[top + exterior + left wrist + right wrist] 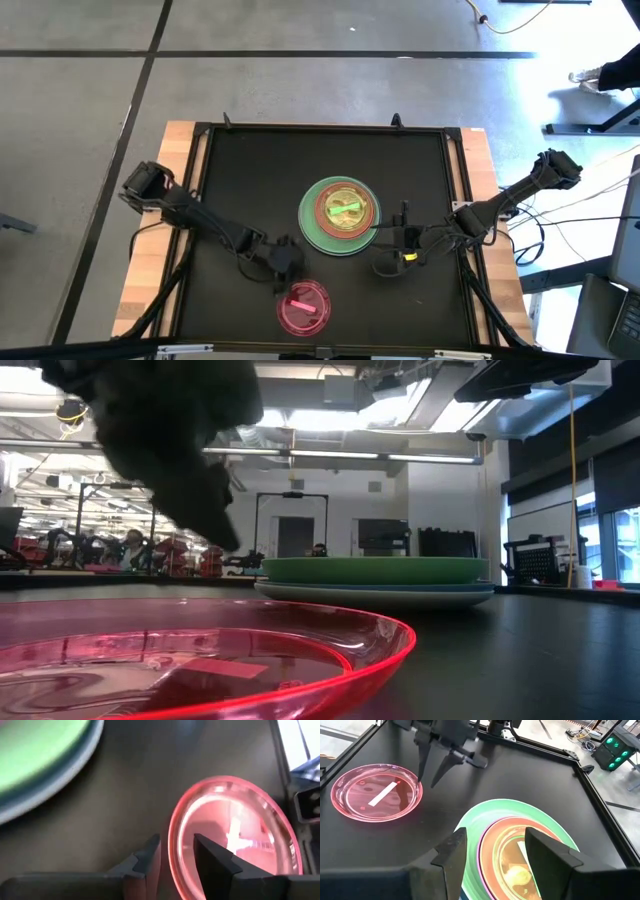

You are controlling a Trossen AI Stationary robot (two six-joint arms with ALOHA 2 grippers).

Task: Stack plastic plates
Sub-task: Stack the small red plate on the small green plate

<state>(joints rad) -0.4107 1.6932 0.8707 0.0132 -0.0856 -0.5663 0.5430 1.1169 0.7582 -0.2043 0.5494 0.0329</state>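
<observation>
A stack of plastic plates [340, 212] sits mid-table: a pale blue plate at the bottom [375, 594], a large green one on it, then purple and orange, with a small translucent green plate on top [520, 870]. A small pink-red plate [303, 307] lies flat by the table's near edge. My left gripper [288, 272] is open at this plate's far-left rim [175, 851], one finger outside it and one inside, and in the low view its tips [225, 540] hang above the table. My right gripper [495, 837] is open over the stack's right edge.
The black table top has a raised frame [325, 128] all round, with wooden strips [170, 200] at its left and right sides. The bare black surface [260, 180] lies between the stack and the far and left edges. Cables trail behind the right arm [500, 210].
</observation>
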